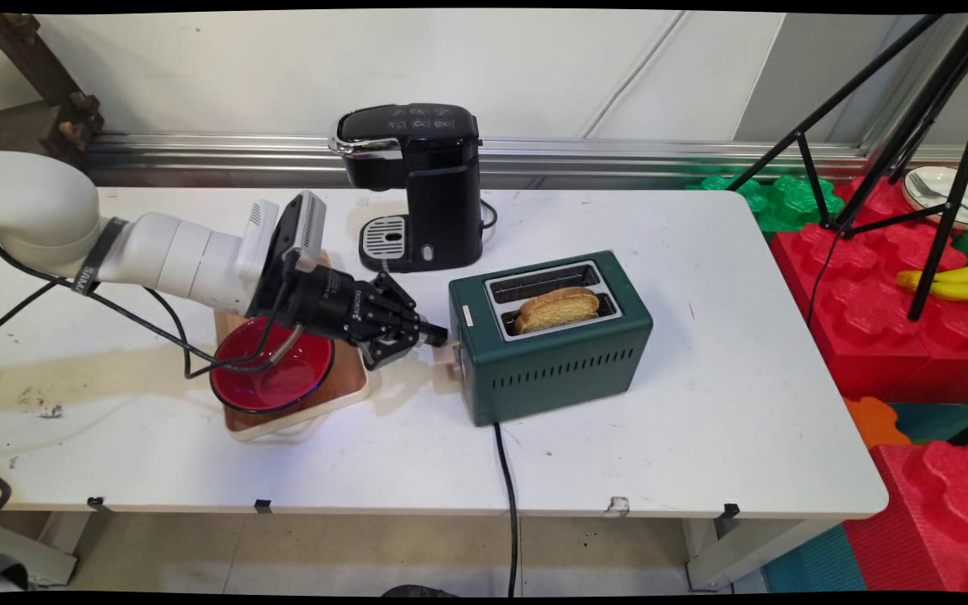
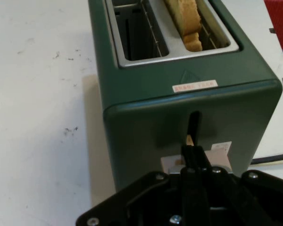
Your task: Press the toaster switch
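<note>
A dark green two-slot toaster [image 1: 560, 357] stands mid-table with a slice of toast [image 1: 557, 307] sticking up from its near slot; the far slot is empty. My black gripper [image 1: 438, 338] is shut, its tips against the toaster's left end face. In the hand view the closed fingers [image 2: 192, 153] rest on top of the pale lever [image 2: 173, 163], just below the dark lever slot [image 2: 194, 121] of the toaster [image 2: 146, 113]. The toast [image 2: 186, 21] shows at the top. Nothing is held between the fingers.
A red bowl [image 1: 272, 374] sits on a wooden board [image 1: 341, 388] under my wrist. A black coffee maker [image 1: 417, 185] stands behind. The toaster's black cord [image 1: 505, 487] runs off the front edge. Red and green foam blocks [image 1: 896, 311], bananas [image 1: 959, 281] and a tripod [image 1: 912, 126] stand right.
</note>
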Motion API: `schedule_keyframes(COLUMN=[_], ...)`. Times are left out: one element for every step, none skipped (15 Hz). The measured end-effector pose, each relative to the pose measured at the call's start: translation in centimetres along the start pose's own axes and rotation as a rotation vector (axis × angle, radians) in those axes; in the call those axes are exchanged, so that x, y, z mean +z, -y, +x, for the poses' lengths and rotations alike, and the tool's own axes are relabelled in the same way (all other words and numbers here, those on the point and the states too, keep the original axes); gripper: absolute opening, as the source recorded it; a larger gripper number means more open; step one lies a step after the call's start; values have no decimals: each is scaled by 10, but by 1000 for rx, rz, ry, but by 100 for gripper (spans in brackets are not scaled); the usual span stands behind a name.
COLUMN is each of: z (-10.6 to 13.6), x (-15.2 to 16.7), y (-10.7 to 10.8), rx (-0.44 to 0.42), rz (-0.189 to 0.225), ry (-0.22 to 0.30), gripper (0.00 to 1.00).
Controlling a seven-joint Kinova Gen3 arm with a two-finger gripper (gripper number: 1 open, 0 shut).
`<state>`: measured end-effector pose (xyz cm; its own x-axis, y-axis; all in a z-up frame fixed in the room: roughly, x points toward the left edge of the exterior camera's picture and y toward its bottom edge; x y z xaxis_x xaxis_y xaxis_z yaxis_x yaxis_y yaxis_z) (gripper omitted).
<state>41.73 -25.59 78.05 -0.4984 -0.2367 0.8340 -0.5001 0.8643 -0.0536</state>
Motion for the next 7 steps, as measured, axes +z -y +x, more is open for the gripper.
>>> schedule_keyframes(z=[-1, -2, -4, -5, -5, -6, -7], x=[1, 1, 2, 3, 3, 3, 3], y=[0, 0, 0, 1, 1, 1, 1], rx=[1, 1, 2, 3, 4, 4, 5], rz=[1, 2, 3, 4, 4, 4, 5], ry=[2, 4, 6, 7, 8, 9, 10], gripper=[0, 0, 0, 0, 0, 0, 0])
